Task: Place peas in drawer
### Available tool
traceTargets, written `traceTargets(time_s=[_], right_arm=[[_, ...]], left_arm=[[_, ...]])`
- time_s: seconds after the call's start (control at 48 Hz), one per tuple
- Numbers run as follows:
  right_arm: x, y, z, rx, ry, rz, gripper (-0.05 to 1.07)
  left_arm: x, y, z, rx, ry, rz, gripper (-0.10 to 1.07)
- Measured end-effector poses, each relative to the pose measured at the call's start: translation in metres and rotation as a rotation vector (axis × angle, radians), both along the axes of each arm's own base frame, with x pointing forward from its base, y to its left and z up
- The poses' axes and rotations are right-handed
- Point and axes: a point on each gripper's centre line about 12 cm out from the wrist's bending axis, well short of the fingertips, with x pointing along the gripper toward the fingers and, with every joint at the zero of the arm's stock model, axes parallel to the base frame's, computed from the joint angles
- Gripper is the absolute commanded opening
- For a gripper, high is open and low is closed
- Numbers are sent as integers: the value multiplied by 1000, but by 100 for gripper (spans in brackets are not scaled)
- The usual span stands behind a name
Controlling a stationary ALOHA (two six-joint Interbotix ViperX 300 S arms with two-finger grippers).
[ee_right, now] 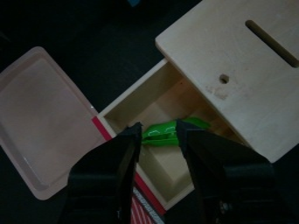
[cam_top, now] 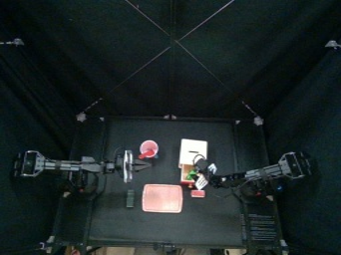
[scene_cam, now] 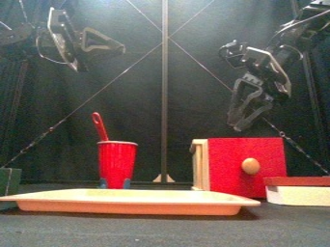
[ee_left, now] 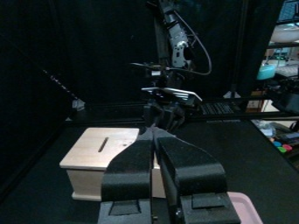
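the right gripper [ee_right: 163, 133] pinches the peas [ee_right: 165, 132], a small bright green item, between its two black jaws, and holds them directly above the open drawer [ee_right: 163, 92] of the cream box [ee_right: 239, 61]; the wooden cavity shows empty beneath the green; in the front view the same gripper [scene_cam: 245, 114] hangs well above the box's red drawer front [scene_cam: 248, 166]; the left gripper [ee_left: 162, 166] rests aside with its jaws partly open, looking across at the box [ee_left: 105, 149]; the pink tray [ee_right: 41, 114] lies just beside the drawer; the risk, as i judge it, is a release from too high or too near the drawer's edge, so the peas strike the rim and tumble onto the tray or table; a low jaw could also nudge the drawer shut or shift the light box.
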Motion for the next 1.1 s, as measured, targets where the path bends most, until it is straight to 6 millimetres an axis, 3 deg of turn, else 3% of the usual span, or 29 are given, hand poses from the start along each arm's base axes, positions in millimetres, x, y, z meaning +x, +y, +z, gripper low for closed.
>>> traceTargets(time_s=[0.792, 1.104], right_arm=[[0, -7, 1, -5, 1, -20, 75], [-3, -8, 22, 8, -73, -25, 75]], left_arm=[[0, 0, 0, 3, 0, -1, 43], [-1, 3, -1, 3, 2, 11, 43]])
